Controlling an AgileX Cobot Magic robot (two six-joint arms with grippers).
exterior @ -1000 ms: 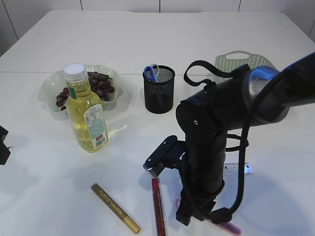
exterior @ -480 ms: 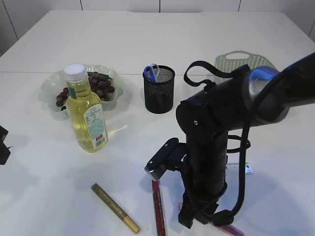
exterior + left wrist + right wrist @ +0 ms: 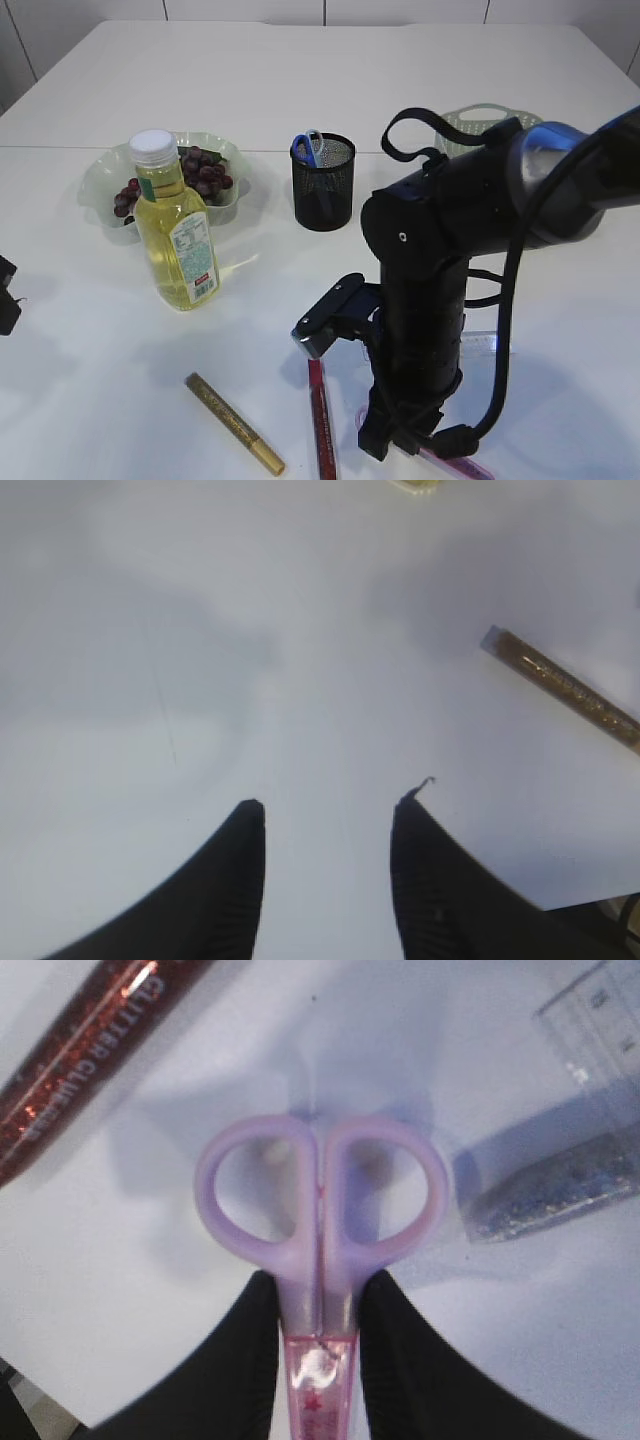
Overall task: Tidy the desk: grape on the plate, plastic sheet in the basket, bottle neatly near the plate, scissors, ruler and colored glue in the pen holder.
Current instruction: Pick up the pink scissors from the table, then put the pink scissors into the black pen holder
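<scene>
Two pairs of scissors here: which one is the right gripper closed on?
The purple-handled scissors lying on the table, between the right gripper fingers; the blue-handled pair stands in the pen holder.

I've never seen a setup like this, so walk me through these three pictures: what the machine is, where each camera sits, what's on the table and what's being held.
It is a two-armed robot tidying a desk. One picture looks down from outside; the other two come from cameras on each wrist. The right gripper has closed on pink scissors, with a red glitter glue tube and a clear ruler nearby. The left gripper is open over bare table, near a gold glue tube. Farther back stand a bottle, a plate of grapes, a pen holder and a basket.
</scene>
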